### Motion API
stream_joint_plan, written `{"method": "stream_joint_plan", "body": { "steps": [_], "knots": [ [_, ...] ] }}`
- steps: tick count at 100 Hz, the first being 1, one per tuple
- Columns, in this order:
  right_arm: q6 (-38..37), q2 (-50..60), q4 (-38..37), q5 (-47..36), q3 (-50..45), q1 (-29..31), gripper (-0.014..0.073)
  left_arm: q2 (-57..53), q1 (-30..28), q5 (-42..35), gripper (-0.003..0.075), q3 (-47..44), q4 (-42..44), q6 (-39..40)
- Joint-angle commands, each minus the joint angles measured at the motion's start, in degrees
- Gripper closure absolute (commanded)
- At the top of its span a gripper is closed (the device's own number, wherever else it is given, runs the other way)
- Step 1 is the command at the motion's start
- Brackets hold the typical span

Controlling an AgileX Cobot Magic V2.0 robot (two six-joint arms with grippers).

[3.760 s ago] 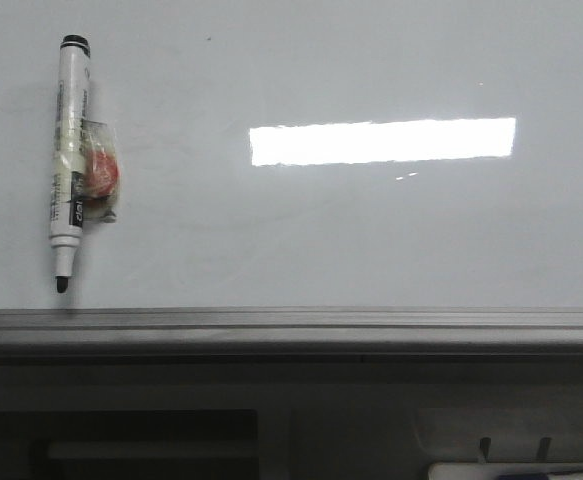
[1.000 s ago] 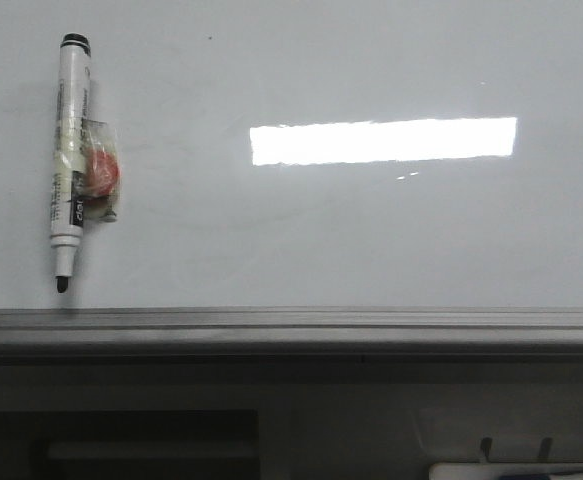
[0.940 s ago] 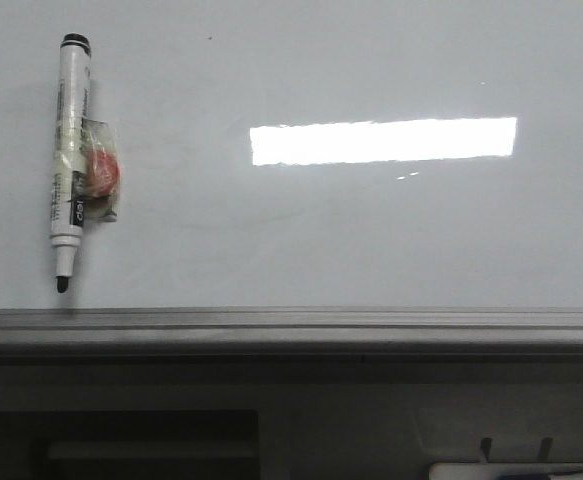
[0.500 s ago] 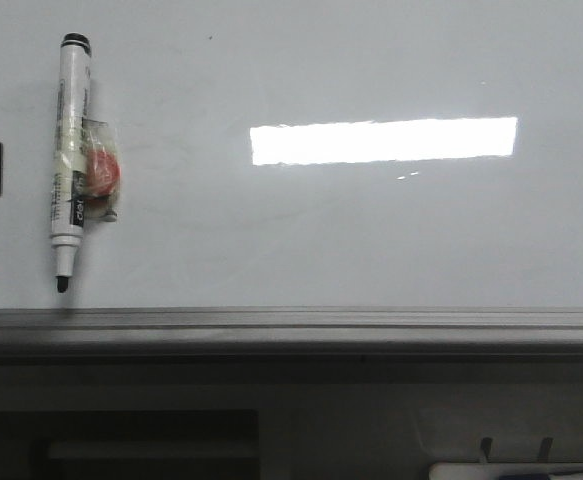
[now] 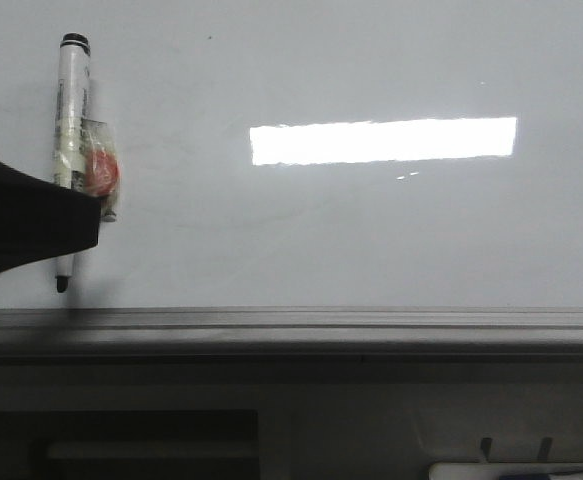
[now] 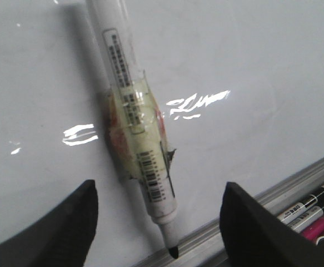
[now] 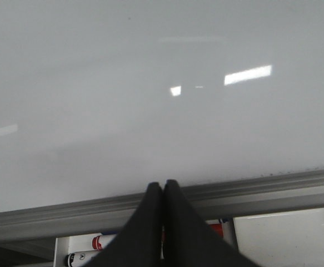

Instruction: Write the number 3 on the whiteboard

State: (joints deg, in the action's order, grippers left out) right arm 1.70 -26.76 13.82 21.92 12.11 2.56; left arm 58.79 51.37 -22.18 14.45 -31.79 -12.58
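The whiteboard [image 5: 371, 230] is glossy pale grey with a bright rectangular reflection and a grey rail [image 5: 291, 320] along its lower edge. No number 3 shows on it. A white marker [image 5: 71, 100] lies against the board at the left, black tip down by the rail, with yellowish tape and a red lump around its middle. My left gripper [image 5: 71, 225] comes in from the left and covers the marker's lower part. In the left wrist view it [image 6: 159, 189] is open, with one jaw on each side of the marker [image 6: 134, 117]. My right gripper [image 7: 163, 184] is shut and empty at the rail [image 7: 262, 186].
Below the rail is a tray with spare markers: black ones [image 6: 303, 208], a pink one [image 6: 323, 225], and a red-capped one [image 7: 103, 242]. A white box [image 7: 287, 239] sits beside them. The board [image 7: 150, 83] in front of the right gripper is blank.
My left gripper has come into the front view from the left and now covers the lower part of the marker. The marker has not moved.
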Motion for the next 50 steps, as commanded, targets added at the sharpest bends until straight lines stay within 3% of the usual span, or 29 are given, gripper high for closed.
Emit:
{"method": "stream_joint_plan", "body": {
  "steps": [1,18,27,37,50],
  "knots": [
    [0.1,-0.8,0.5,-4.2,2.1,0.4,0.0635,1.0,0.5,-6.1,0.0288,1.8,-0.3,0.9],
    [0.1,-0.8,0.5,-3.9,2.1,0.4,0.0635,3.3,0.5,-7.2,0.0298,2.3,-0.3,1.2],
    [0.1,-0.8,0.5,-3.8,2.1,0.4,0.0635,4.9,0.5,-7.2,0.0352,2.3,-0.5,2.2],
    [0.1,-0.8,0.5,-3.9,2.1,-0.2,0.0635,6.0,0.5,-7.3,0.0471,2.3,-0.5,2.7],
    [0.1,-0.8,0.6,-4.0,2.1,-2.2,0.0635,6.5,0.5,-6.9,0.0708,2.3,-0.5,2.7]
  ]
}}
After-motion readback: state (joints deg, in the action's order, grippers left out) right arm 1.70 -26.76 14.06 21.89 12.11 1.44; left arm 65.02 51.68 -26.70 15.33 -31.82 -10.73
